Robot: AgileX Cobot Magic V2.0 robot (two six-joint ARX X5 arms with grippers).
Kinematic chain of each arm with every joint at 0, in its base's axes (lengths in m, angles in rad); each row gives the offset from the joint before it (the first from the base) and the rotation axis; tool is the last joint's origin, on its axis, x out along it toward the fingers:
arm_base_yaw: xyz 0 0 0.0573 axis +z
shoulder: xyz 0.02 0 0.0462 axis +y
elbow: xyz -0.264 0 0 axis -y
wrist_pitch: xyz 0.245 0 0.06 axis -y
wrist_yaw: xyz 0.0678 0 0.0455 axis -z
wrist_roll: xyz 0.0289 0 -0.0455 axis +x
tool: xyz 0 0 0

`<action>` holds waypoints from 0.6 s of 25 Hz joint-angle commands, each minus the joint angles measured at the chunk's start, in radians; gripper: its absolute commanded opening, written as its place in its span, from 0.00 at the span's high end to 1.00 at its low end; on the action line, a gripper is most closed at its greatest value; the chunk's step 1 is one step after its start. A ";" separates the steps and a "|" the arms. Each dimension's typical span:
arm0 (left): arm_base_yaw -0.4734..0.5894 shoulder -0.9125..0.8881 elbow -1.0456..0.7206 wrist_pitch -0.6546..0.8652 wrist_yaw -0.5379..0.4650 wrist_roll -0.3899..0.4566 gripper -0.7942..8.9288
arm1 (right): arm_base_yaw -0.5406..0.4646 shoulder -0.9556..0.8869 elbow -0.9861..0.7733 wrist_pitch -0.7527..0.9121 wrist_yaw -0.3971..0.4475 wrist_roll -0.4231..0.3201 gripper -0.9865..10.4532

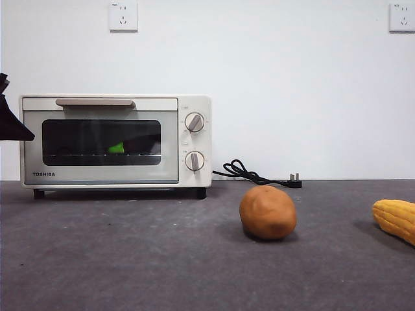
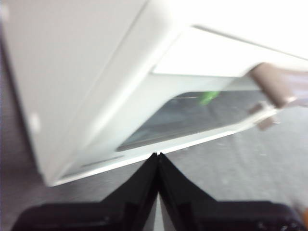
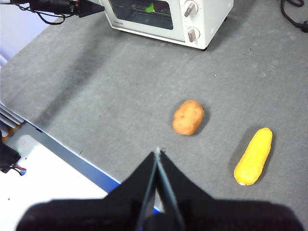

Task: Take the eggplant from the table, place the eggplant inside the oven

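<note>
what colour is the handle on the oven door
Beige-tan, against the cream-white oven; the handle shows best in the front view.

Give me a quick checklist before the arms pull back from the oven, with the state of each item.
1. Eggplant inside the oven: ok, green cap and dark body show through the glass.
2. Oven door shut: ok, flush in the front view.
3. Left tool empty, jaws shut: ok.
4. Left tool clear of the door handle: ok, off to the oven's side.
5. Right tool empty, shut: ok.
6. Potato and corn undisturbed on the table: cannot tell.
</note>
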 commanded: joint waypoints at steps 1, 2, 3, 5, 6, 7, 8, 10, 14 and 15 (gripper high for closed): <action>-0.004 -0.019 0.003 0.004 -0.012 -0.004 0.93 | 0.001 -0.003 -0.010 -0.026 0.004 0.016 0.92; -0.005 -0.028 0.003 -0.007 -0.011 -0.004 0.93 | 0.001 -0.003 -0.010 -0.026 0.004 0.016 0.92; -0.006 -0.038 0.003 -0.026 -0.012 -0.004 0.93 | 0.001 -0.003 -0.010 -0.026 0.004 0.016 0.92; -0.006 -0.056 0.003 -0.055 -0.013 -0.004 0.92 | 0.001 -0.003 -0.010 -0.026 0.004 0.016 0.92; -0.007 -0.068 0.003 -0.071 -0.013 -0.004 0.92 | 0.001 -0.003 -0.010 -0.026 0.004 0.016 0.92; -0.010 -0.083 0.003 -0.086 -0.015 -0.004 0.92 | 0.001 -0.003 -0.010 -0.026 0.004 0.016 0.92; -0.012 -0.097 0.003 -0.100 -0.025 -0.004 0.92 | 0.001 -0.003 -0.010 -0.026 0.003 0.016 0.92; -0.019 -0.138 0.003 -0.132 -0.079 -0.004 0.92 | 0.001 -0.003 -0.010 -0.026 0.003 0.016 0.92; -0.056 -0.240 0.003 -0.186 -0.171 -0.003 0.92 | 0.001 -0.003 -0.010 -0.026 0.004 0.014 0.92; -0.066 -0.264 0.003 -0.190 -0.175 -0.003 0.92 | 0.001 -0.003 -0.010 -0.026 0.004 0.013 0.92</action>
